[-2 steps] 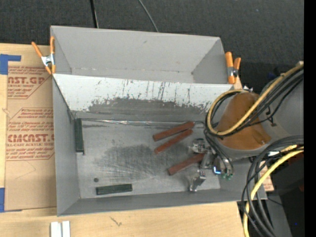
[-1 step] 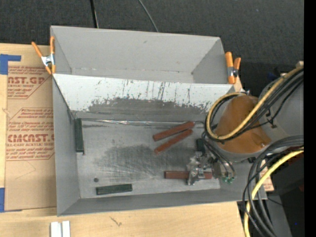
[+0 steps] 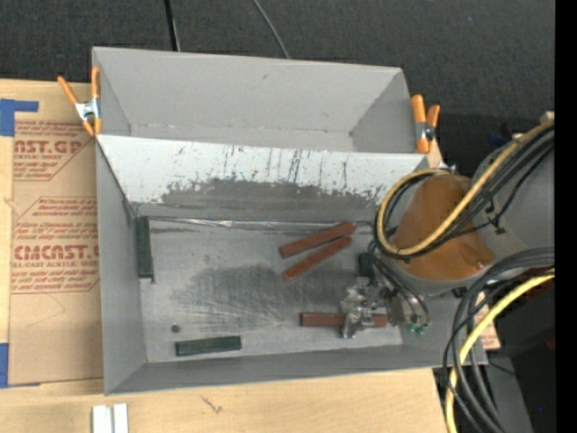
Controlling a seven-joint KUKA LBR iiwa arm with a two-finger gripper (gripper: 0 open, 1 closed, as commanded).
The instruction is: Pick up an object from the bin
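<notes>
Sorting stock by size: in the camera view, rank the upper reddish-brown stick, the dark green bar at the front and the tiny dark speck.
1. Largest: upper reddish-brown stick.
2. Next: flat dark green bar by the front wall, only slightly shorter, so a close call.
3. Smallest by far: tiny dark speck.

Light was even and soft from above: the bin (image 3: 243, 97) was brightest on its far sloped wall, duller on the floor. Shadows were faint, just thin dark edges beside the brown sticks (image 3: 315, 246) and a darker patch under the arm (image 3: 442, 233) at the right. Small glints showed on the gripper (image 3: 354, 323) metal; surroundings above the bin were dark.
</notes>
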